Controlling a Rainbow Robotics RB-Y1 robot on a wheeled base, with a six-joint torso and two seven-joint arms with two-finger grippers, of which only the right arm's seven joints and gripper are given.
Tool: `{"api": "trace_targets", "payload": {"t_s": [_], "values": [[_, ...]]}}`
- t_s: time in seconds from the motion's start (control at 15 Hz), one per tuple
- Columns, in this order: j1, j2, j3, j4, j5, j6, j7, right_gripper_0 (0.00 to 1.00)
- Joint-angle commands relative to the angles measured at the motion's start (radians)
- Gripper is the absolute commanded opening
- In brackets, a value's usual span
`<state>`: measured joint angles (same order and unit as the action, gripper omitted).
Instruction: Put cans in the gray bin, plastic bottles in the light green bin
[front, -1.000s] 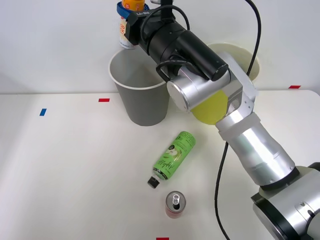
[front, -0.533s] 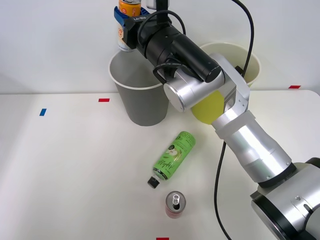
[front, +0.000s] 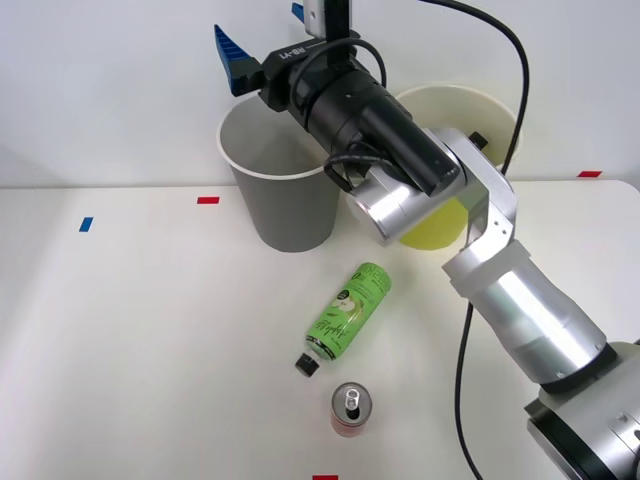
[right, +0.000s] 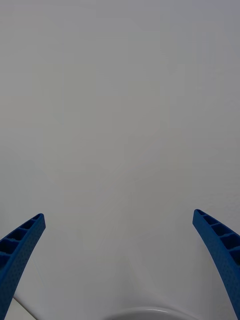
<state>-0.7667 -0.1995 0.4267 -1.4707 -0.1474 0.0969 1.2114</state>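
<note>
While the right gripper (front: 262, 38) hangs above the gray bin (front: 283, 195) with its blue ribbed fingers (right: 20, 252) spread wide and nothing between them, the table (front: 130, 340) holds two items. A plastic bottle (front: 345, 315) in a bright green printed label lies on its side, black cap toward the robot; its print is too small to read. Just beside that cap stands a red can (front: 351, 408), upright, silver pull-tab top showing. Behind the arm sits the light green bin (front: 470, 120), its lime wall largely hidden by the forearm, pale inside visible. Gray bin's white rim peeks into the wrist view.
</note>
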Motion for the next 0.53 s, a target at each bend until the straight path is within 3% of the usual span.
{"api": "trace_targets", "payload": {"t_s": [0.07, 0.2, 0.53], "values": [[0.138, -0.081, 0.017, -0.143, 0.117, 0.000, 0.004, 1.00], [0.236, -0.135, 0.024, -0.240, 0.161, -0.002, -0.004, 1.00], [0.552, -0.324, 0.003, -0.563, 0.132, -0.002, -0.036, 1.00]]}}
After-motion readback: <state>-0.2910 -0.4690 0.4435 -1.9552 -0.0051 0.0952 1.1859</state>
